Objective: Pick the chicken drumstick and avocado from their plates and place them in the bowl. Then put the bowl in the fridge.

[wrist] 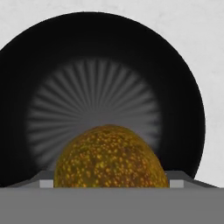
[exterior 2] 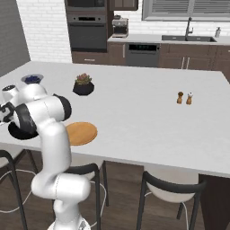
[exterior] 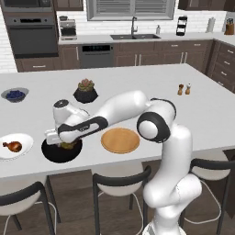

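My gripper [exterior: 68, 143] hangs just over the matte black bowl [exterior: 59, 153] near the island's front edge, shut on the olive-brown avocado [exterior: 69, 146]. In the hand view the avocado [wrist: 111, 157] sits between the fingertips [wrist: 46, 183] with the bowl's [wrist: 109, 65] ribbed bottom right behind it. The chicken drumstick [exterior: 13, 146] lies on the white plate [exterior: 23, 140] left of the bowl. The tan wood plate [exterior: 120, 140] lies bare to the bowl's right. In the right base view my arm hides most of the bowl [exterior 2: 20, 134], beside the wood plate [exterior 2: 81, 133]. The fridge is out of view.
A grey-blue berry bowl [exterior: 14, 95] and a faceted black plant pot [exterior: 85, 92] stand farther back on the island. Salt and pepper shakers [exterior: 184, 89] stand at the right. Stools [exterior: 120, 181] line the near edge.
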You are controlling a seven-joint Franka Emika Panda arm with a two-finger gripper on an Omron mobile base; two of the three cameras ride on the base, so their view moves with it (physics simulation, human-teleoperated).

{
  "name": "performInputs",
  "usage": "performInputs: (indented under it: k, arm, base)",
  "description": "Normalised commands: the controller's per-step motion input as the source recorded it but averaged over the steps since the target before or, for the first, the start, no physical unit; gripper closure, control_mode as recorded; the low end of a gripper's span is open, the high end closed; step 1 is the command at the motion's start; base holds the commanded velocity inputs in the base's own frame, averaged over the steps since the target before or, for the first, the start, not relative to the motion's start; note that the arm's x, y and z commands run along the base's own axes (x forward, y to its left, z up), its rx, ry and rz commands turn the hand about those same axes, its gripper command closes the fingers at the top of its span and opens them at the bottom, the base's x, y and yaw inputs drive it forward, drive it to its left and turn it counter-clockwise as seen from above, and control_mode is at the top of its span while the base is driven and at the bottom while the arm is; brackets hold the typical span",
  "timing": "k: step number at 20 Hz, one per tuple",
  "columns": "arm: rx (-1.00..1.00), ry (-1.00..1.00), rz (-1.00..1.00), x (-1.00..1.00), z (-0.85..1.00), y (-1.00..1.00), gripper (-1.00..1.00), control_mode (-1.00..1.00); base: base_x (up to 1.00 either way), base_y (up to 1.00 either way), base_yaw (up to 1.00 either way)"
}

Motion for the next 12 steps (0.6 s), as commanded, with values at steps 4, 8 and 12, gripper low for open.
performInputs:
  k: [4, 8, 12]
  arm:
    - [0.0, 0.0, -0.01, 0.06, -0.37, 0.03, 1.0, -1.0]
    - [0.0, 0.0, 0.0, 0.05, -0.38, 0.0, -1.0, -1.0]
    - [0.0, 0.0, 0.0, 0.05, -0.18, 0.0, -1.0, -1.0]
  base:
    - [0.0, 0.0, 0.0]
    - [0.0, 0.0, 0.0]
    - [0.0, 0.0, 0.0]
